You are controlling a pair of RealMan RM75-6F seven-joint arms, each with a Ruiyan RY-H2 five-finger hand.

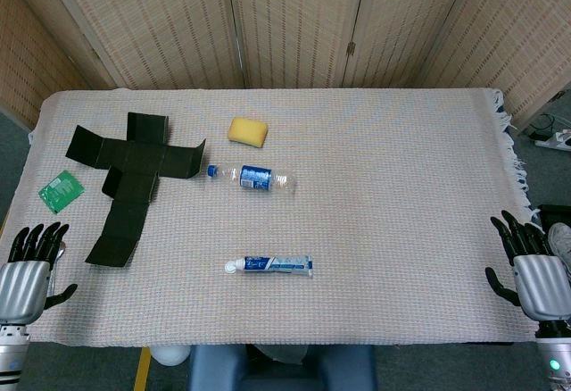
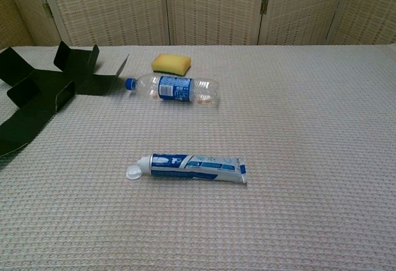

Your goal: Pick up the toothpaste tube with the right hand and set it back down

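The toothpaste tube (image 1: 270,265) (image 2: 192,167) is white and blue and lies flat near the table's front middle, its white cap pointing left. My right hand (image 1: 533,266) hovers at the table's right front corner, fingers spread, holding nothing, far to the right of the tube. My left hand (image 1: 28,270) sits at the left front corner, also spread and empty. Neither hand shows in the chest view.
A clear plastic bottle (image 1: 252,178) (image 2: 173,89) with a blue label lies behind the tube. A yellow sponge (image 1: 248,131) (image 2: 170,64) sits further back. An unfolded black box (image 1: 132,177) (image 2: 43,91) spreads over the left side, with a green packet (image 1: 62,190) beside it.
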